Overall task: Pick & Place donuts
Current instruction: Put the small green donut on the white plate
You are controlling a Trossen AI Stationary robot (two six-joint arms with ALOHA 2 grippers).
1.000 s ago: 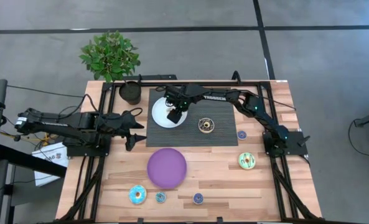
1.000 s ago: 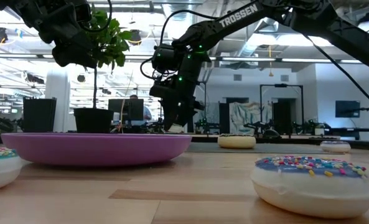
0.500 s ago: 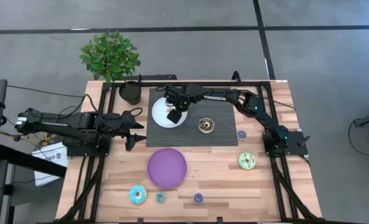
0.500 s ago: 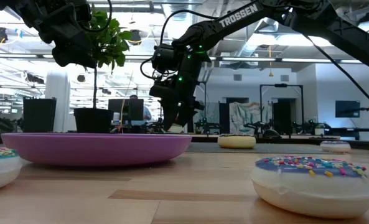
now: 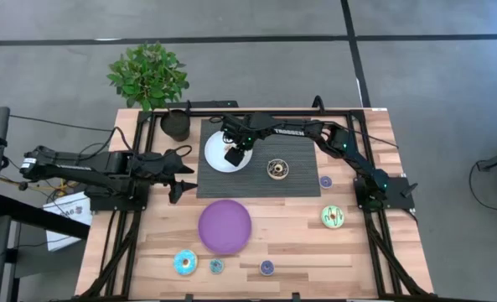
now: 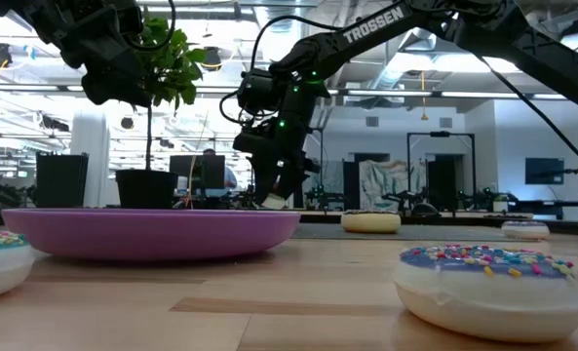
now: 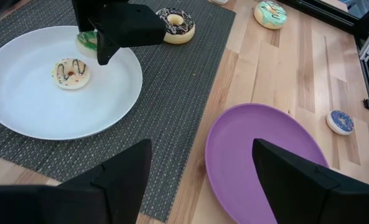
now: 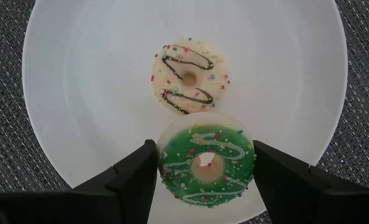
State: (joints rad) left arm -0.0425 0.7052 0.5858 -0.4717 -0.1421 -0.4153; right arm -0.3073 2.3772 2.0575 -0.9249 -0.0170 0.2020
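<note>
Two mini donuts sit over the white plate [image 8: 60,81]: the green mini donut [image 8: 207,163] lies between the fingers [image 8: 129,182] of the right gripper [image 8: 204,180], whose jaws stand just wider than it, one on either side, though whether they touch it cannot be told; the cream mini donut [image 8: 188,76], striped with dark icing, lies on the plate just ahead of those jaws and close beside the green one. White lettering reading "TROSSEN" runs along the right arm [image 6: 374,26] that reaches down over the plate. That plate rests on a dark woven mat [image 5: 294,180], and on the same mat, off to the side of the right gripper, lies the brown-and-cream donut [image 5: 276,169]. Beyond the mat on bare table [image 5: 357,268] are a blue mini donut [image 5: 325,181] and the green-iced donut [image 5: 333,216]. The left gripper [image 7: 200,174] hangs with its jaws wide and nothing between them, above the mat's edge, with the purple plate [image 5: 225,226] holding nothing just ahead of it. Farther from both grippers, near the table's edge, lie the blue-iced donut [image 5: 185,262], another small mini [image 5: 216,266] and the purple mini donut [image 5: 266,268]. A potted plant [image 5: 150,77] stands at the far corner.
</note>
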